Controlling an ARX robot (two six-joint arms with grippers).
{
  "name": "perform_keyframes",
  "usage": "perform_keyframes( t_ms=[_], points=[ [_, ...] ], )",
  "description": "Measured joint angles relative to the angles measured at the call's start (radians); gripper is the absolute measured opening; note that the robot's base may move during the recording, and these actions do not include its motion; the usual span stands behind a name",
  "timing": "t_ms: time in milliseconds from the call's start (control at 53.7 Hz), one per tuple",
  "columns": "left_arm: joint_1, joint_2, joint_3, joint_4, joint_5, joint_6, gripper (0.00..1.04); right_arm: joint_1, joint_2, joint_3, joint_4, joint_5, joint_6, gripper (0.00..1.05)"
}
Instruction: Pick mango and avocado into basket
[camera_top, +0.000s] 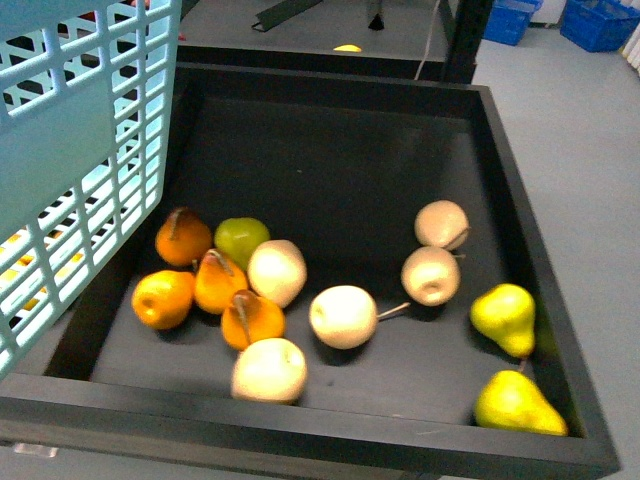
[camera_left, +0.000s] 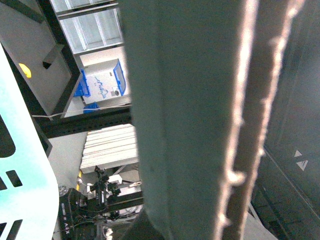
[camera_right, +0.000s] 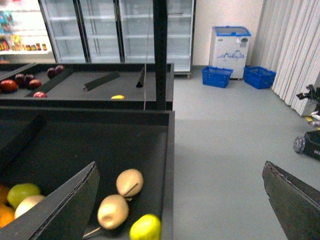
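The turquoise basket (camera_top: 70, 130) hangs tilted at the left, above the black bin's left edge. My left gripper is shut on it; in the left wrist view a broad grey part of the basket (camera_left: 185, 120) fills the picture and hides the fingers. Yellow patches show through the basket's lower slots (camera_top: 20, 255); I cannot tell what they are. My right gripper (camera_right: 180, 210) is open and empty, above the floor just past the bin's right wall. A small yellow fruit (camera_top: 347, 47), perhaps the mango, lies on the far shelf, also in the right wrist view (camera_right: 118, 97). No avocado is in view.
The black bin (camera_top: 530, 240) holds orange pear-like fruits (camera_top: 220, 282), a green apple (camera_top: 238, 238), several cream apples (camera_top: 342, 315) and two yellow-green pears (camera_top: 503, 313). Dark red fruits (camera_right: 20, 81) lie on the far shelf. Blue crates (camera_right: 217, 76) stand on the floor.
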Motion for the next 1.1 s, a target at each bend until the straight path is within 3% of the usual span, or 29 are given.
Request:
perform_keyframes(
  t_ms=[1099],
  points=[
    [0.001, -0.002, 0.000, 0.000, -0.001, 0.002, 0.08, 0.000, 0.000, 0.000, 0.000, 0.000, 0.000, 0.97]
  ],
)
